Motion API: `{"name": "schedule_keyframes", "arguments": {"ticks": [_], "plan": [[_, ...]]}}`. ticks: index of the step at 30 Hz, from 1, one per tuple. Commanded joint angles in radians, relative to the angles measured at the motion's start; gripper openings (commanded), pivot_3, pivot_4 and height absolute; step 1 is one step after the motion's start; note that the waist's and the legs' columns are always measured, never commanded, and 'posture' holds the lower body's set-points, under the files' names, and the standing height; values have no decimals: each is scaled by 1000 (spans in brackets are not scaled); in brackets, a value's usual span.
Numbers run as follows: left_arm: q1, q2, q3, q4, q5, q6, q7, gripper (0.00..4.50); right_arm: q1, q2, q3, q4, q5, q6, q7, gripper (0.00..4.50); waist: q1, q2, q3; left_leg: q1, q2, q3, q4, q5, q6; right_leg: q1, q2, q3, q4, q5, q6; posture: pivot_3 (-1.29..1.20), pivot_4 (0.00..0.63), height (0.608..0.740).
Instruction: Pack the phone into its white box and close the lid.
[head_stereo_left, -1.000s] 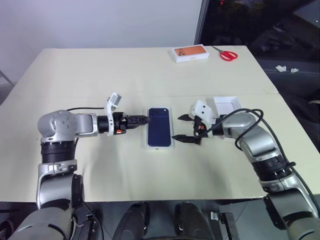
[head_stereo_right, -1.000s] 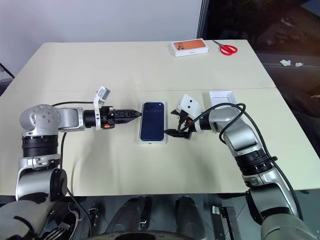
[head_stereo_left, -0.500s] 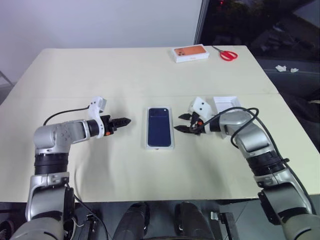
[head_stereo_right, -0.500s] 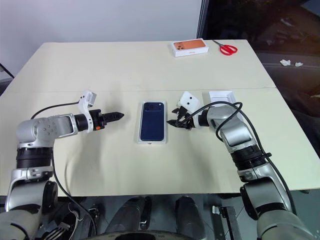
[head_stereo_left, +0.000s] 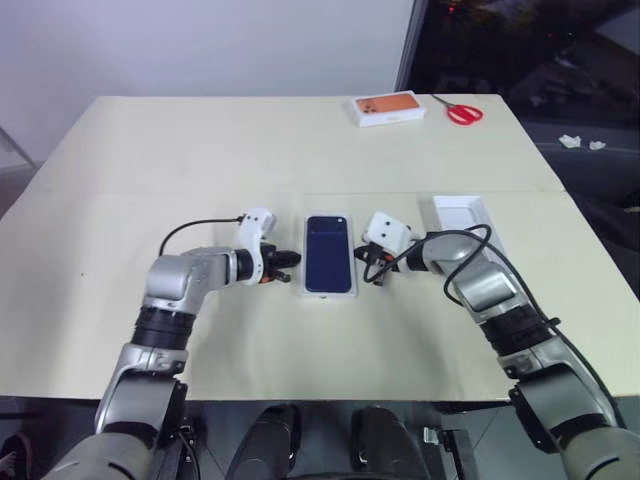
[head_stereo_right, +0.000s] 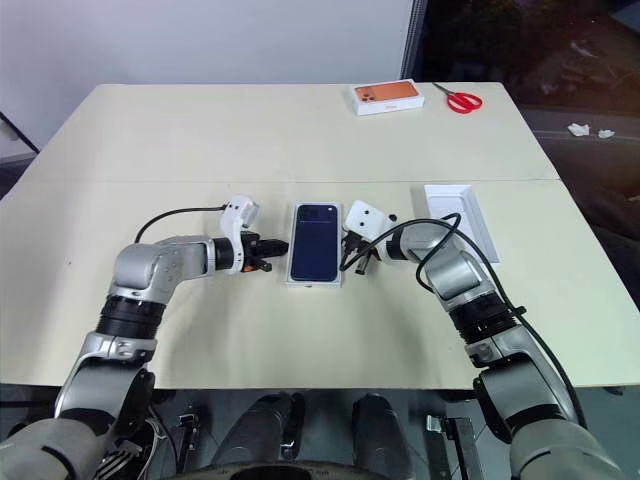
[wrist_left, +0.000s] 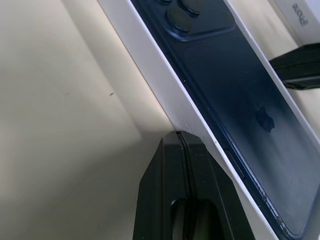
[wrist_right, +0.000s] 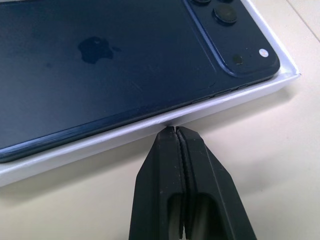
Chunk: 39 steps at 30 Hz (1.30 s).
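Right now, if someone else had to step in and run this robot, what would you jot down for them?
Left gripper: shut, tip at the left wall of the shallow white cardboard box.
Right gripper: shut, tip at the box's right wall.
Dark navy smartphone: lying in the box, camera side up.
White rectangular lid: on the table to the right, apart from the box.
Done: phone packed.
Left: fetch the lid, close the box.

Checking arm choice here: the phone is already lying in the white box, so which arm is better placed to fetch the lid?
Right, probably. The lid lies on the table on the robot's right, just beyond the right gripper. The left gripper sits across the white box and phone. Both grippers are shut, holding nothing.
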Motion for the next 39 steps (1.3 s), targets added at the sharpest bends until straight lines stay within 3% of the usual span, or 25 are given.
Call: {"name": "schedule_keyframes", "arguments": {"ticks": [1, 7, 15, 30, 32, 37, 39], "plan": [[-31, -88, -104, 90, 31, -29, -46, 0, -17, -44, -40, -3, -5, -36, 16, 58, 8, 0, 0, 0, -1, -1, 1, 0, 1, 1, 0, -1, 0, 0, 0, 0, 150, 740], [-135, -192, -110, 260, 97, -138, -66, 0, 32, -151, -71, 44, -27, -73, 38, 58, 32, 0, 0, -1, -2, -1, 3, -3, 5, 3, -1, -2, -3, 0, 0, 0, 150, 740], [-260, -249, -99, 491, 190, -299, -111, 0, 66, -215, -108, 58, -28, -90, 44, 58, 24, 0, 0, -1, -2, 0, 9, -6, 9, 6, -1, -3, -3, 0, 1, 0, 150, 740], [-185, -121, -77, 367, 228, -341, -193, 0, 24, -201, -172, 51, 27, -52, 34, 58, -7, 0, 0, -1, 0, 0, 10, -6, 9, 5, 0, -1, -1, 0, 1, 0, 150, 740], [-162, -93, -43, 304, 196, -335, -204, 0, 12, -206, -213, 17, 79, 9, 55, 572, -15, 1, 1, -1, 1, 0, 9, -6, 9, 4, 0, -1, 0, 0, 1, 0, 150, 740], [-109, -14, 18, 176, 161, -369, -232, 2352, -1, -245, -268, -96, 152, 195, 92, 3000, -28, 3, 2, -2, 2, 0, 7, -6, 10, 0, 0, 1, 1, 0, 1, 0, 150, 740], [-78, 25, 19, 144, 188, -471, -244, 3336, -16, -251, -286, -131, 162, 292, 63, 4005, -27, 3, 2, -2, 2, 0, 6, -6, 10, 0, 0, 1, 1, 0, 1, 0, 150, 740]]}}
